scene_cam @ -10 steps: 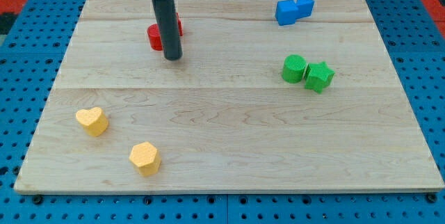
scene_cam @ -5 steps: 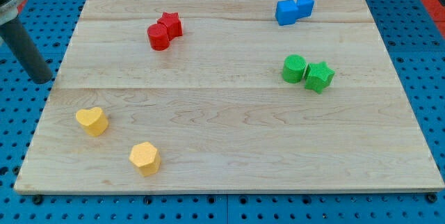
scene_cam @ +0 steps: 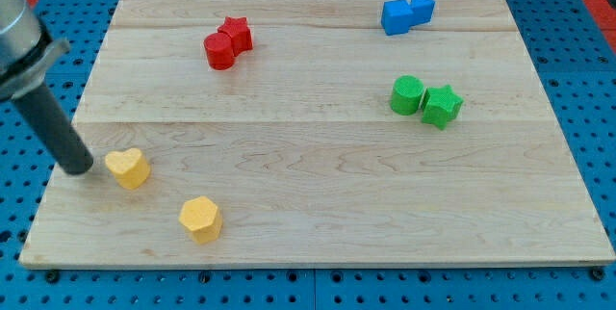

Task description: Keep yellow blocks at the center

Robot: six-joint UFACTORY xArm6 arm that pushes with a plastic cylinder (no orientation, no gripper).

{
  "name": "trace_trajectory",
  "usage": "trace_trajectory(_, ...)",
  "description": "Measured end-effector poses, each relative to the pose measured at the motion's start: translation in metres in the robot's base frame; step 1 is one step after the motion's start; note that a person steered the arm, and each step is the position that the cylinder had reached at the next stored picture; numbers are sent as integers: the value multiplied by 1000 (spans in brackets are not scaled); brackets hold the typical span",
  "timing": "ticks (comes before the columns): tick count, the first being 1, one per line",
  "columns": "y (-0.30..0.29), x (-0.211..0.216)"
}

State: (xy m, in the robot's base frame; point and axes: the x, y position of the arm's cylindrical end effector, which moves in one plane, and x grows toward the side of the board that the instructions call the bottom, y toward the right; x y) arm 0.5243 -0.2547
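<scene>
Two yellow blocks sit at about 8 o'clock on the pale wooden counter (scene_cam: 318, 194), well away from its middle: a yellow heart-shaped block (scene_cam: 127, 167) and, at its 4 o'clock and a little apart, a yellow hexagonal block (scene_cam: 200, 219). My tip (scene_cam: 77, 167), the lower end of the straight dark rod, rests on the counter just beside the heart-shaped block at its 9 o'clock, very close to it, though contact cannot be made out. The rod carries no jaws, so nothing is gripped. At 11 o'clock a red cylinder block (scene_cam: 218, 51) touches a red star-shaped block (scene_cam: 236, 33). At 1 o'clock two blue blocks touch, a blue cube (scene_cam: 395, 17) and a smaller blue block (scene_cam: 422, 6) of unclear shape. At 2 o'clock a green cylinder block (scene_cam: 406, 94) touches a green star-shaped block (scene_cam: 442, 106)
</scene>
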Motion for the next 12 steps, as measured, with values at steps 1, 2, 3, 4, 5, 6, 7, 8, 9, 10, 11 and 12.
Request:
trace_trajectory(1, 19, 4)
trace_trajectory(2, 91, -37)
trace_trajectory(3, 166, -51)
trace_trajectory(4, 135, -16)
trace_trajectory(5, 216, -13)
trace_trajectory(6, 253, -94)
trace_trajectory(7, 298, -91)
trace_trajectory(8, 331, 30)
trace_trajectory(9, 292, 94)
trace_trajectory(10, 260, 94)
trace_trajectory(11, 177, 86)
trace_trajectory(12, 149, 68)
